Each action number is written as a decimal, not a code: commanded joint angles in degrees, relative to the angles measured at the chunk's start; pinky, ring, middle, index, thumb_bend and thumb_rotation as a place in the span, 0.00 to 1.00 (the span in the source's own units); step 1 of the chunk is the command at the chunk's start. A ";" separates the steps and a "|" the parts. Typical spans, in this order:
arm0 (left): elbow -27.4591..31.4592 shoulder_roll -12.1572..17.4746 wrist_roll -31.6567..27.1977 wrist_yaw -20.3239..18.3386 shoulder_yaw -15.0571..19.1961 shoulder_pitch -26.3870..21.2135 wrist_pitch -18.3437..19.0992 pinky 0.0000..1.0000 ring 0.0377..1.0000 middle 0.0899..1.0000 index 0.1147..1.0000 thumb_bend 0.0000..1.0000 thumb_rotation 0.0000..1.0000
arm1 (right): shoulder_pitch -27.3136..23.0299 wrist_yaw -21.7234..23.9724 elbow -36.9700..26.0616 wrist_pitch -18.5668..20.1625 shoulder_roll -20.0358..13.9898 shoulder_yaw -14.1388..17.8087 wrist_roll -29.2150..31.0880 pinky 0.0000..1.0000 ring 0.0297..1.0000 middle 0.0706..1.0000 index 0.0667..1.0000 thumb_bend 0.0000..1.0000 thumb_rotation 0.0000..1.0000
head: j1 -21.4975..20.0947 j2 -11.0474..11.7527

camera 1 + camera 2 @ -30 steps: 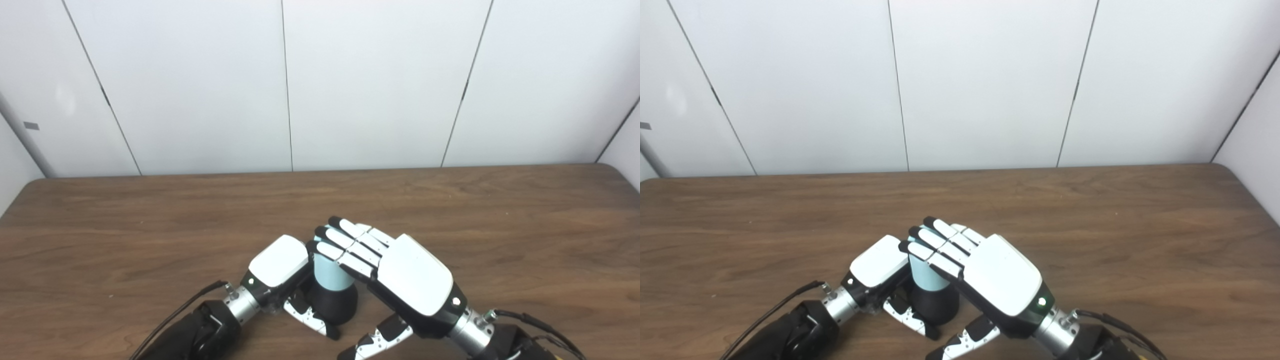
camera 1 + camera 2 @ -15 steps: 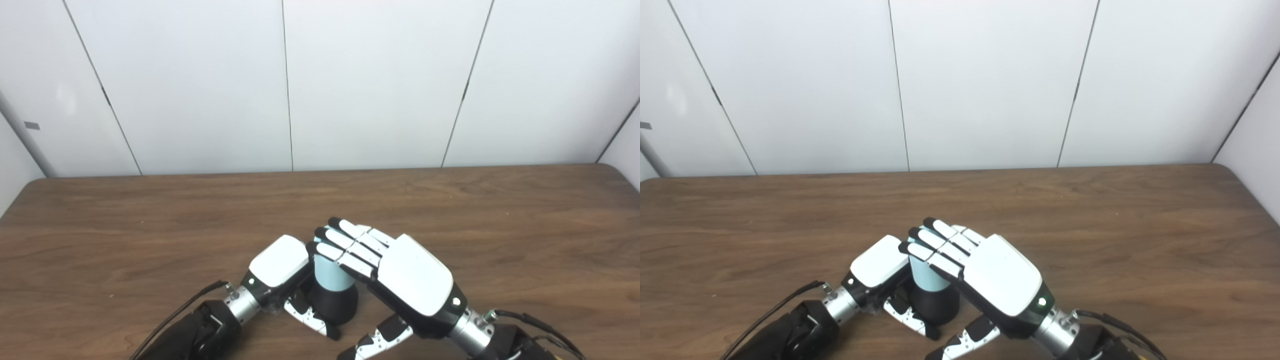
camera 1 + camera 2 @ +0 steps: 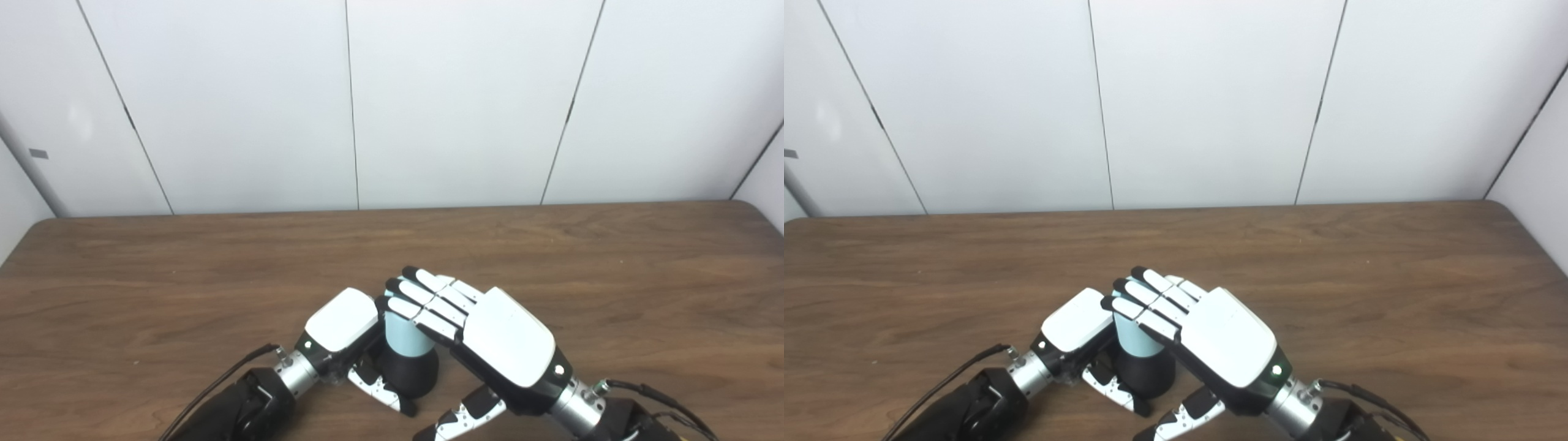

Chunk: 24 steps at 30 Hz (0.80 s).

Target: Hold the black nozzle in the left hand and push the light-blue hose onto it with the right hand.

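- Two hands meet in the left eye view: the left hand [image 3: 340, 321] clasps the rounded black plastic nozzle [image 3: 407, 372], bracing it on the brown wooden table [image 3: 184, 288].
- Right eye view: the right hand [image 3: 1213, 334], fingers extended, lies atop the light-blue cylindrical hose [image 3: 1134, 337], apparently pressing it down onto the nozzle.

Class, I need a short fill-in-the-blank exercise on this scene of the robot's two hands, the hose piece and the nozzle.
1. The light-blue hose stands directly above the ____ nozzle.
2. The fingers of the right hand lie over the ____ of the hose.
3. The left hand grips the assembly from the picture's ____ side.
4. Both hands work over a ____ table.

Missing words: black; top; left; wooden
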<state>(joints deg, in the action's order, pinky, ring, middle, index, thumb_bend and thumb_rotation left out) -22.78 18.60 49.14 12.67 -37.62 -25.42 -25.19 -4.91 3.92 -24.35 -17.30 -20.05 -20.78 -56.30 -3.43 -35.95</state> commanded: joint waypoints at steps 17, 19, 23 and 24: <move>-4.87 -0.39 2.62 -5.50 -5.07 9.02 0.68 0.13 0.14 0.18 0.42 0.52 0.04 | 3.78 7.02 1.21 0.34 -2.42 -2.52 -0.77 0.84 0.90 0.90 0.86 0.81 0.72 | -0.03 -0.11; -4.84 -0.36 2.84 -5.32 -5.11 9.05 0.79 0.14 0.15 0.18 0.41 0.52 0.04 | 3.87 7.00 1.16 0.64 -2.47 -2.63 -0.74 0.84 0.90 0.90 0.86 0.81 0.72 | -0.04 -0.12; -5.27 -0.49 2.50 -5.03 -4.96 9.09 0.50 0.13 0.14 0.17 0.42 0.52 0.04 | 3.95 7.19 1.05 1.05 -2.62 -2.79 -0.90 0.84 0.91 0.91 0.87 0.82 0.72 | -0.03 -0.15; -5.15 -0.46 2.45 -5.23 -4.95 9.10 0.59 0.13 0.13 0.17 0.42 0.52 0.04 | 3.95 7.25 1.03 1.12 -2.64 -2.81 -0.90 0.84 0.91 0.91 0.87 0.82 0.72 | -0.06 -0.15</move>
<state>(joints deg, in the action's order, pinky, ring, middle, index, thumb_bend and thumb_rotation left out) -22.77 18.61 49.15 12.67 -37.63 -25.42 -25.22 -4.55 4.15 -25.13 -16.07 -20.26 -21.29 -56.00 -3.43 -36.04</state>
